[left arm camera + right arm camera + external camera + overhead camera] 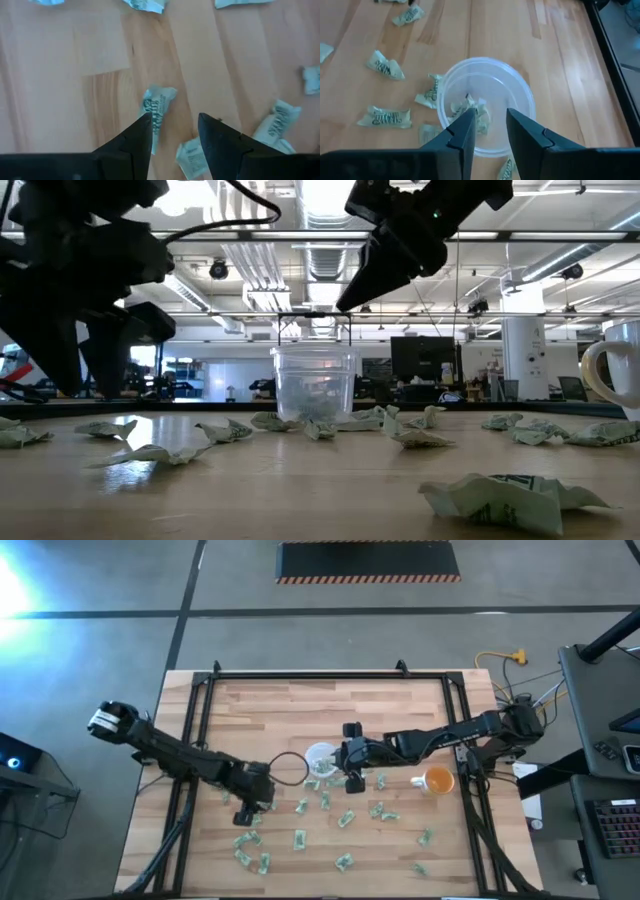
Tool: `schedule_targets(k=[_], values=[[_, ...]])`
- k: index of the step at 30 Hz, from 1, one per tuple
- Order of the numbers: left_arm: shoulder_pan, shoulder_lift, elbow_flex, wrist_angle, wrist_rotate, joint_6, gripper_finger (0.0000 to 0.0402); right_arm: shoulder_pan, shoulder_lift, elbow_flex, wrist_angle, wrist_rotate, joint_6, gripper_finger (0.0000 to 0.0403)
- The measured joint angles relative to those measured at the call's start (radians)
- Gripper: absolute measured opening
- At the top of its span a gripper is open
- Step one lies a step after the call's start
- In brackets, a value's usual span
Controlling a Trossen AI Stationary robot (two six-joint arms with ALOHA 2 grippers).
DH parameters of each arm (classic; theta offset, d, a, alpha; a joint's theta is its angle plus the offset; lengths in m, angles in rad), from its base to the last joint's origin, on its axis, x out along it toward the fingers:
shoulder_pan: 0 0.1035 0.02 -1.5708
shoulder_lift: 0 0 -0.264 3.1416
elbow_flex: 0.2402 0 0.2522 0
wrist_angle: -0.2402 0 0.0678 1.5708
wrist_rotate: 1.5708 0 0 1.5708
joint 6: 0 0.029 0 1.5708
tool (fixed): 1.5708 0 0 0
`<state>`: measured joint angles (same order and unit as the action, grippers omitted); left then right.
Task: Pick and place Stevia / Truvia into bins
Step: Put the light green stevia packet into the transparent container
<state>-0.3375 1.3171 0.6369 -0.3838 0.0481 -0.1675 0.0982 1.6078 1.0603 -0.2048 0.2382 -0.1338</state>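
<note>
Plenty of packets still litter the table; a few sit in the cup. Your right gripper hovers over it, parted, empty. Left gripper, also parted, empty: straddle that packet squarely before closing.

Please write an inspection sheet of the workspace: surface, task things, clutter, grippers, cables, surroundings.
Surface: wooden table, bare at the far side.
Job's things: translucent cup with a few packets inside; many more packets scattered on the near half.
Clutter: orange cup beside the right arm.
Grippers: right gripper open above the translucent cup; left gripper open over a loose packet.
Cables: yellow cable off the table's far right corner.
Surroundings: desk with keyboard at right.
</note>
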Motion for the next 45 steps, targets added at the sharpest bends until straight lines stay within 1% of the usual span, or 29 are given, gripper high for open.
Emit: schedule_targets(k=[8, 14, 20, 23, 31, 33, 40, 45], values=[[-0.019, 0.034, -0.001, 0.003, -0.111, 0.000, 0.0141, 0.007, -0.056, 0.000, -0.049, 0.000, 0.030, 0.0084], [-0.018, 0.133, 0.013, 0.017, -0.108, 0.000, 0.0141, 0.014, -0.070, -0.002, -0.081, 0.000, 0.029, 0.0074], [-0.018, 0.156, 0.042, -0.017, -0.107, 0.000, 0.0136, 0.014, -0.079, -0.004, -0.093, 0.000, 0.029, 0.0068], [-0.018, 0.140, 0.041, -0.024, -0.107, 0.000, 0.0114, 0.014, -0.086, -0.006, -0.105, 0.000, 0.036, 0.0070], [-0.017, 0.087, 0.040, -0.026, -0.107, 0.025, 0.0014, 0.017, -0.090, -0.007, -0.177, 0.055, 0.090, 0.0063], [-0.017, 0.085, 0.040, -0.025, -0.107, 0.025, 0.0004, 0.017, -0.090, -0.007, -0.208, 0.059, 0.115, 0.0062], [-0.017, 0.088, 0.035, -0.026, -0.121, 0.024, 0.0034, 0.017, -0.090, -0.007, -0.255, 0.080, 0.181, 0.0059], [-0.017, 0.088, 0.028, -0.017, -0.122, 0.016, 0.0072, 0.018, -0.090, -0.007, -0.255, 0.080, 0.183, 0.0061]])
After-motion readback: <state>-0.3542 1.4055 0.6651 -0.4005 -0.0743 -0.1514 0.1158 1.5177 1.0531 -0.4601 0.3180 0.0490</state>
